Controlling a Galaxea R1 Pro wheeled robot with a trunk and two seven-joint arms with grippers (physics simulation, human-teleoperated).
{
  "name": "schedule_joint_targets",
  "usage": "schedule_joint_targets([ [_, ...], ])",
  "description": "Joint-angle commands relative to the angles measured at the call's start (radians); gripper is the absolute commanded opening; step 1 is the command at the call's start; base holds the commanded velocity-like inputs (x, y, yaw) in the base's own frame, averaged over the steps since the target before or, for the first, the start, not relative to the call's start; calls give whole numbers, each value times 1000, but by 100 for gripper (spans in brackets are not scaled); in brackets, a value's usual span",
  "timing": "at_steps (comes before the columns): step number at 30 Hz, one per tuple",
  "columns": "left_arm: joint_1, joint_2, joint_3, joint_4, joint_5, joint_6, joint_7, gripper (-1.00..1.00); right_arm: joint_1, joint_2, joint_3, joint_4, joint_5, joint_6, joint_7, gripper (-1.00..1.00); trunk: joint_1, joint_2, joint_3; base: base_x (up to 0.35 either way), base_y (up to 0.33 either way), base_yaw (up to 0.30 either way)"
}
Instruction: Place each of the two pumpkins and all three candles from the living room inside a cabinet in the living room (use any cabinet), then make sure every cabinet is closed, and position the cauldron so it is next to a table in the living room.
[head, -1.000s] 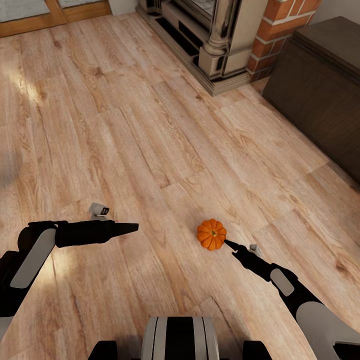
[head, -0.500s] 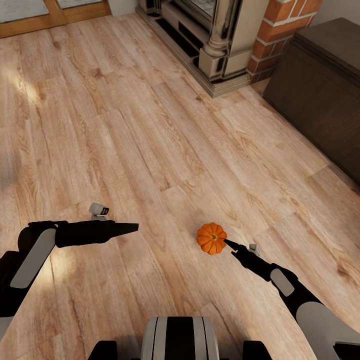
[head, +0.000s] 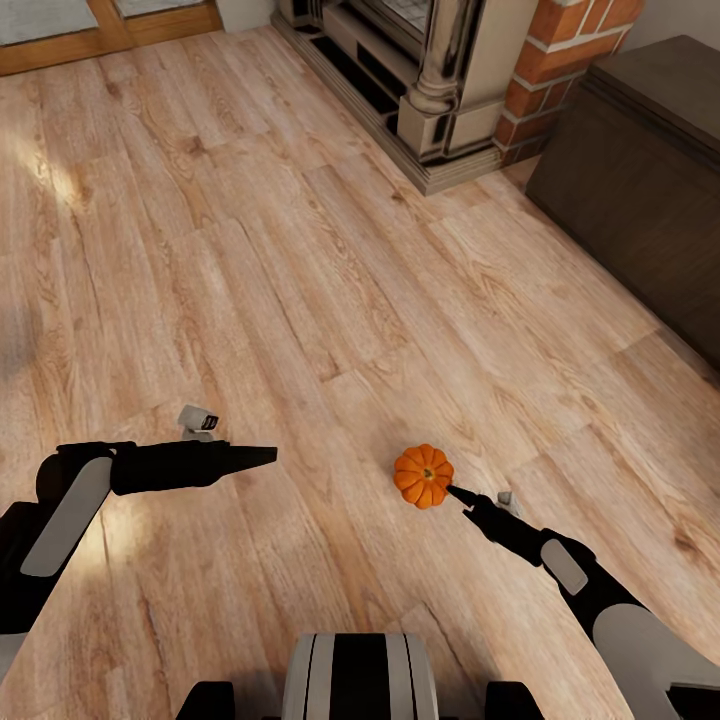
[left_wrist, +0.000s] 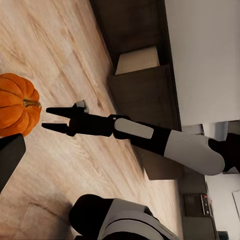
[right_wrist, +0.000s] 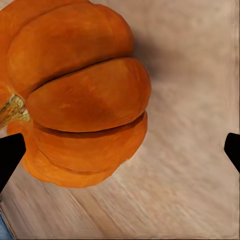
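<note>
On plank floor (head: 300, 250), ribbed round pumpkin (head: 423, 475), open right tool (head: 455, 490)

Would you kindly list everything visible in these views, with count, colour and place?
pumpkin: one, bright orange, on the floor just ahead of the right pincer
cabinet: one, dark brown, along the right edge
fireplace: one, grey stone surround with red brick beside it, at the top
floor: light wood planks, throughout
left pincer: black, pointing right over the floor, holding nothing
right pincer: black, open, its tips close beside the pumpkin
</note>
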Motion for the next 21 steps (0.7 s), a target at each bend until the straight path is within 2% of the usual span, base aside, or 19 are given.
schedule_joint_targets([
  [1,-1,1,-1,0,0,3,-3,100,0,0,-4,0,2,9,1,100,0,0,-1,-19,0,0],
  [7,-1,-1,-1,0,0,3,-3,100,0,-2,-6,1,21,10,-1,100,0,0,-1,-5,5,0],
  [21,-1,-1,-1,0,-3,3,-2,100,0,-1,-6,2,23,10,1,100,0,0,-1,15,33,0],
])
